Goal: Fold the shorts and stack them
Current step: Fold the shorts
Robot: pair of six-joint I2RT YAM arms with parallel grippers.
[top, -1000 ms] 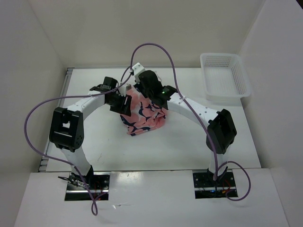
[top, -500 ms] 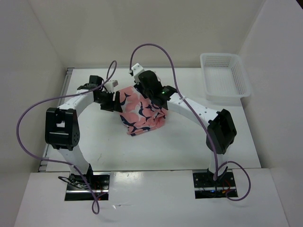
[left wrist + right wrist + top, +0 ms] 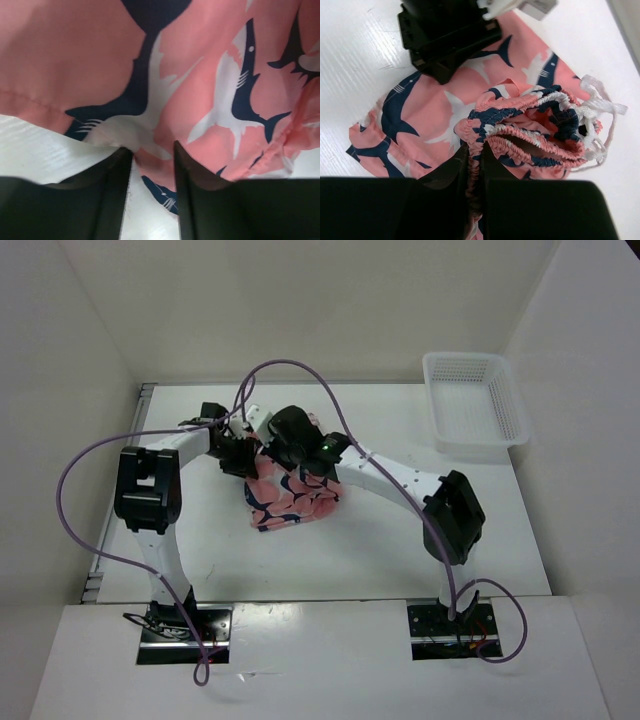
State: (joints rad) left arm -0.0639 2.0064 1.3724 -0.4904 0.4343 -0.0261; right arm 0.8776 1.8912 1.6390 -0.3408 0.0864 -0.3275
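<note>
Top external view is showing the shorts [image 3: 285, 502] lying bunched on the counter [image 3: 400, 550], left of its middle and well apart from the white basket [image 3: 512, 410]. Up close, the right end effector [image 3: 475, 152] is clenching the gathered waistband. The left end effector [image 3: 150, 152] is sitting at a hem edge with cloth between its fingers; I cannot tell whether it is gripping.

- left arm [image 3: 150, 490]: elbow raised left of shorts [image 3: 290, 508], forearm reaching in to their far-left corner
- left gripper [image 3: 152, 152]: low over edge of shorts, fingers [image 3: 112, 185] narrowly apart, fabric edge between tips, grip unclear
- right arm [image 3: 400, 475]: arches in from right of shorts, wrist above their far edge
- right gripper [image 3: 476, 155]: points down, jaws almost together, pinching bunched top of shorts
</note>
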